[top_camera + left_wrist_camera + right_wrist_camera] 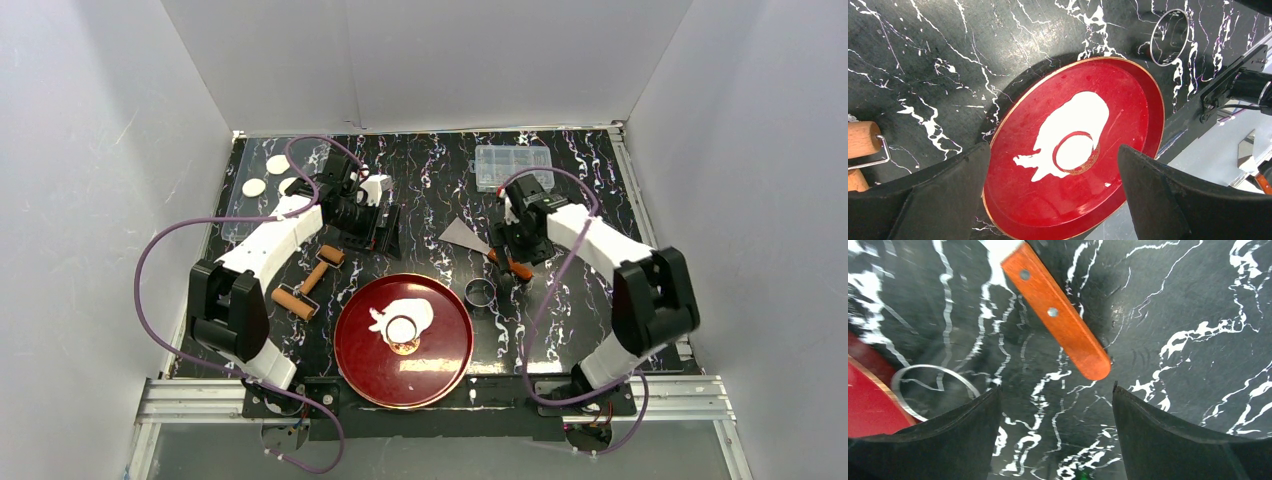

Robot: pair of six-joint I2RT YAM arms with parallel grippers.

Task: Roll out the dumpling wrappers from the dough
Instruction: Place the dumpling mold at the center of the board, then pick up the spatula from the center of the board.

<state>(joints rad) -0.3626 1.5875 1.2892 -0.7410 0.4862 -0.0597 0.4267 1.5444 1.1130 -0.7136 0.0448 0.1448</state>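
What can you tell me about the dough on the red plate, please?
The dough is a soft-looking white sheet, flat and thin, with a ragged edge and a small tail at one end. It lies near the middle of the red plate. A round disc is cut within it, ringed by a thin line of bare plate. Only the plate seems to touch it.

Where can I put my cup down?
Bare black marble table at the back middle, between the clear plastic box and the left gripper. Crowded: metal ring, orange-handled scraper and wooden roller around the round red plate.
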